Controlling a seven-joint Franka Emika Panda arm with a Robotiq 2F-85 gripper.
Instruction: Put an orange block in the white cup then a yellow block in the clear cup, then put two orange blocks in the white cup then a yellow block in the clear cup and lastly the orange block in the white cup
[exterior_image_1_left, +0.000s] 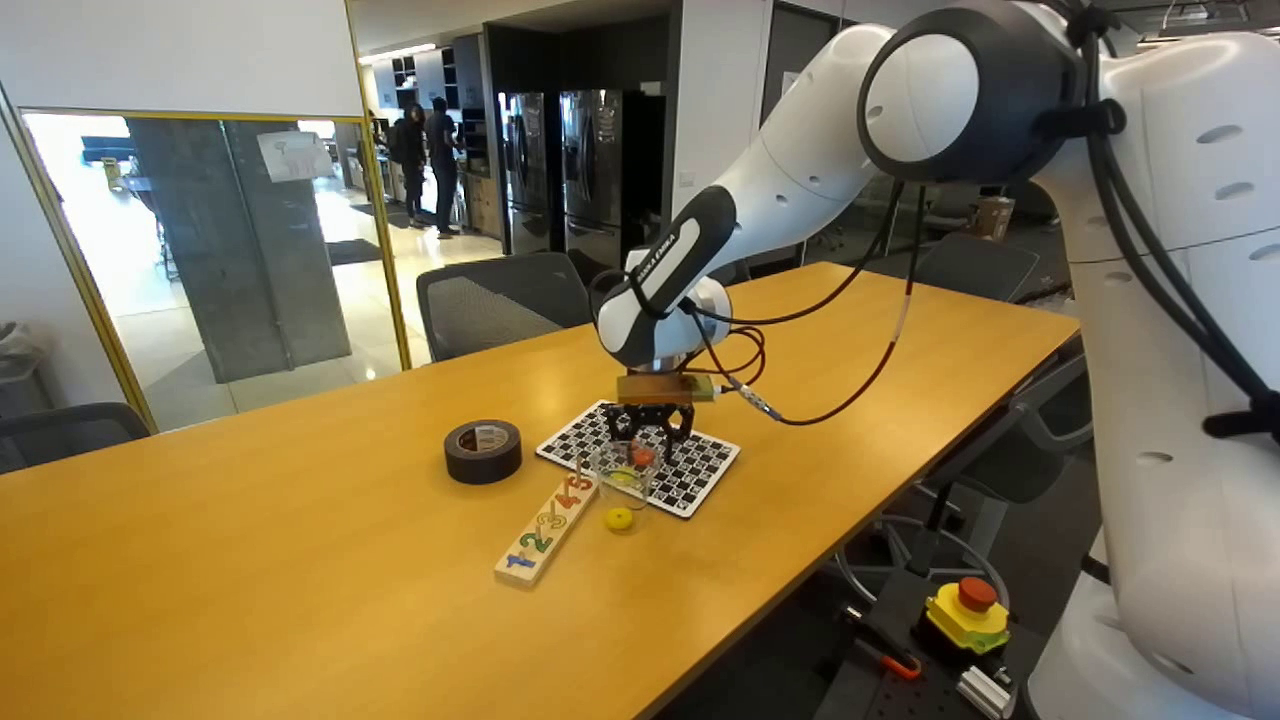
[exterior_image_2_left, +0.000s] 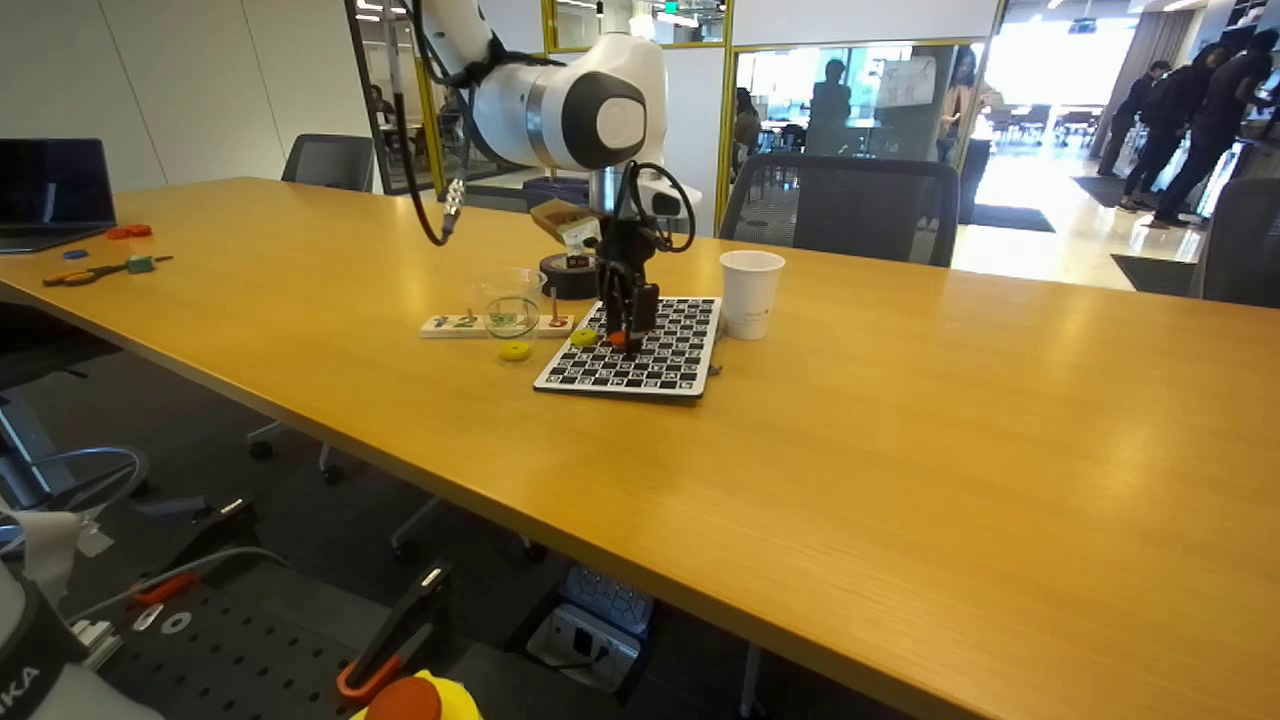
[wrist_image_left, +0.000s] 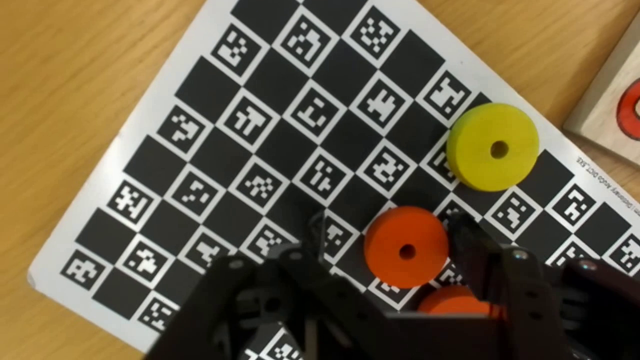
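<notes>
On a wooden table (exterior_image_2_left: 900, 430), with the black gripper (wrist_image_left: 388, 231) spread off-centre astride an orange disc-shaped block (wrist_image_left: 392, 242), in from the edge of the checkered board (wrist_image_left: 285, 145) nearest the wooden number strip (exterior_image_1_left: 548, 526): best to centre before squeezing, avoiding the second orange disc (wrist_image_left: 452, 301).

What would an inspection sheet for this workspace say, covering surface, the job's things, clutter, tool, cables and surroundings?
Surface: wooden table, with a checkered board on it.
Job's things: two orange blocks, one partly hidden, and a yellow block on the board; second yellow block at the clear cup, inside or beside it unclear; white cup upright beside the board, contents hidden.
Clutter: tape roll, numbered wooden strip, laptop with small loose pieces nearby.
Tool: open, one orange block between its fingers, a gap showing on one side.
Cables: arm cables hang in loops over the table.
Surroundings: chairs around the table, people in the background.
</notes>
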